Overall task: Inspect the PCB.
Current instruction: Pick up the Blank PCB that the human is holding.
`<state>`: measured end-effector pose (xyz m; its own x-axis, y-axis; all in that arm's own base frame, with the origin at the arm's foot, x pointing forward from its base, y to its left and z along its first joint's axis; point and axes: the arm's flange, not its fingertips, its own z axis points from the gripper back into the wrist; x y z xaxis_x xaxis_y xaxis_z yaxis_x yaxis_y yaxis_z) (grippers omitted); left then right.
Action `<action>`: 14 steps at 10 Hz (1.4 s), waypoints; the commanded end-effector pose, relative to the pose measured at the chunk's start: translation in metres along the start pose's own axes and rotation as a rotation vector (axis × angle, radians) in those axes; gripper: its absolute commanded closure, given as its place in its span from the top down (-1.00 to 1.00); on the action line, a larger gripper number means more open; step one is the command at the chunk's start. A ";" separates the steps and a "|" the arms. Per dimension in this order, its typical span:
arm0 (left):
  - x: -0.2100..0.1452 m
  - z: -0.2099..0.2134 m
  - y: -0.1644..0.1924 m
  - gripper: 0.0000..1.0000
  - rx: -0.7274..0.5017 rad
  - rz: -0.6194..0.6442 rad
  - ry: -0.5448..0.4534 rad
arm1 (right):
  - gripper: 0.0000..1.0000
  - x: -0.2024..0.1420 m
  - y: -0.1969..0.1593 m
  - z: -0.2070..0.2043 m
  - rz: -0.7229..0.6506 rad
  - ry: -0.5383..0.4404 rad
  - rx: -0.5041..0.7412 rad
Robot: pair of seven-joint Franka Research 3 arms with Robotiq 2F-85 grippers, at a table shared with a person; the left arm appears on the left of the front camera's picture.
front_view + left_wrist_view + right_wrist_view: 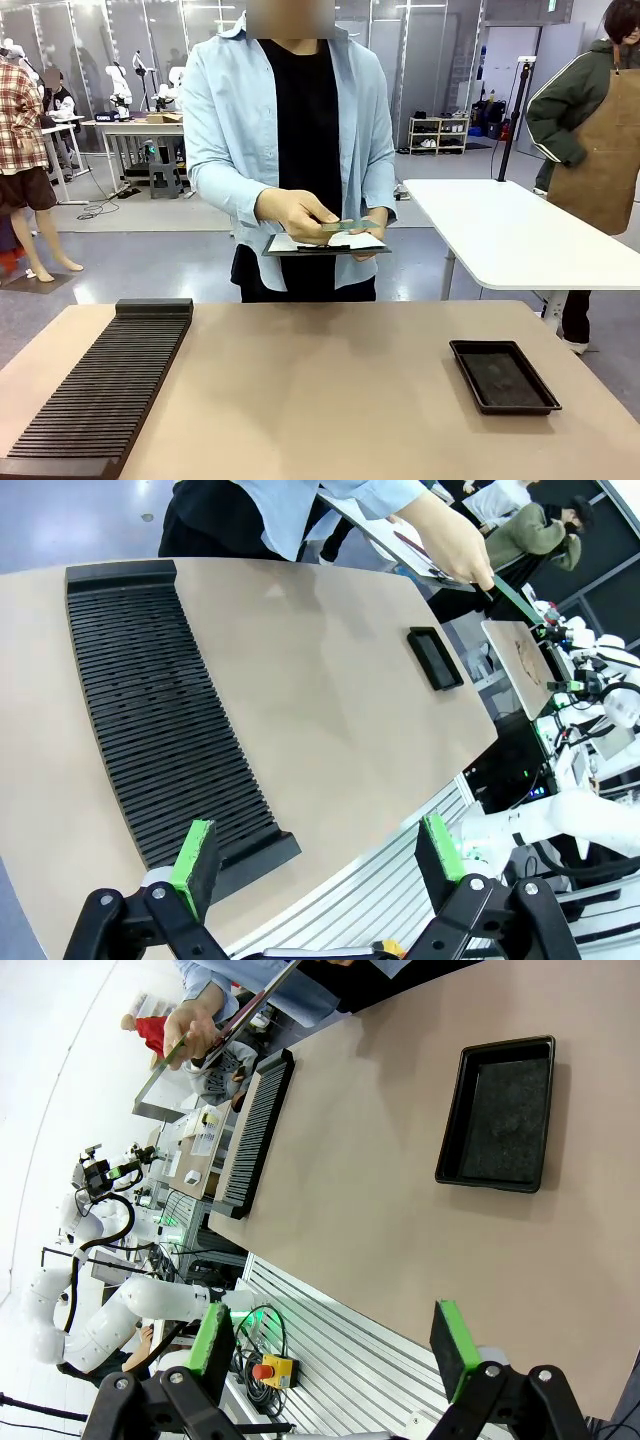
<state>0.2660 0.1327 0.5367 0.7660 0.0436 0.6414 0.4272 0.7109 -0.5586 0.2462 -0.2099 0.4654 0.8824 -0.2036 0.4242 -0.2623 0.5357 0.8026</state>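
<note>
Front view puts the PCB (350, 226) off the tabletop (320, 400) altogether. It is at 12 o'clock from the middle, beyond the far edge, held at chest height by the person. One hand (295, 212) pinches its 9 o'clock end. The board hovers just above a clipboard (325, 246) that the other hand (373, 240) supports from below. It lies nearly flat, so the camera sees it almost edge-on, with its long axis running 9 to 3 across the picture.

From the left claw (318, 850), whose green pads stand wide apart with nothing between them, the board (515, 600) sits far off toward 1 o'clock. It shows as a green strip jutting out from the person's hand (455, 545). The right claw (333, 1345) is also spread wide and empty. In its view the person's hand (192, 1025) is up at 11 o'clock, well past the slotted rack (255, 1130).

Both claws hang back at the robot's side, well apart from the board. The rack (105, 390) lies at 8 o'clock on the tabletop and the black tray (503, 376) at 4 o'clock. The board sits only slightly to the 3 o'clock side of centre, so the right arm looks marginally nearer, though hardly by enough to settle it. Any handover would mean reaching straight across to 12 o'clock and closing on the free 3 o'clock end, across the board's short side.
</note>
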 end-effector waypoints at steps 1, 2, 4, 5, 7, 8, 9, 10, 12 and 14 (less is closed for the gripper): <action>0.004 0.003 0.000 1.00 0.018 0.012 0.014 | 1.00 0.001 0.000 0.002 0.020 -0.011 0.012; 0.004 0.003 0.000 1.00 0.018 0.012 0.014 | 1.00 0.001 0.000 0.002 0.020 -0.011 0.012; 0.004 0.003 0.000 1.00 0.018 0.012 0.014 | 1.00 0.014 0.016 -0.015 -0.070 0.034 0.088; 0.004 0.003 0.000 1.00 0.018 0.012 0.014 | 1.00 0.029 0.030 -0.032 -0.124 0.046 0.221; 0.004 0.003 0.000 1.00 0.018 0.012 0.014 | 1.00 0.054 0.050 -0.073 -0.259 0.084 0.280; 0.004 0.003 0.000 1.00 0.018 0.012 0.014 | 1.00 0.061 0.061 -0.101 -0.336 0.108 0.324; 0.004 0.003 0.000 1.00 0.018 0.012 0.014 | 1.00 0.068 0.066 -0.125 -0.389 0.138 0.385; 0.004 0.003 0.000 1.00 0.018 0.012 0.014 | 1.00 0.073 0.069 -0.148 -0.425 0.150 0.401; 0.004 0.003 0.000 1.00 0.018 0.012 0.014 | 1.00 0.080 0.074 -0.189 -0.471 0.172 0.406; 0.004 0.003 0.000 1.00 0.018 0.012 0.014 | 1.00 0.082 0.079 -0.223 -0.516 0.194 0.438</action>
<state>0.2662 0.1331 0.5368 0.7655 0.0443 0.6419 0.4282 0.7095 -0.5597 0.3760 -0.0135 0.4678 0.9856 -0.1551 -0.0674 0.0742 0.0387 0.9965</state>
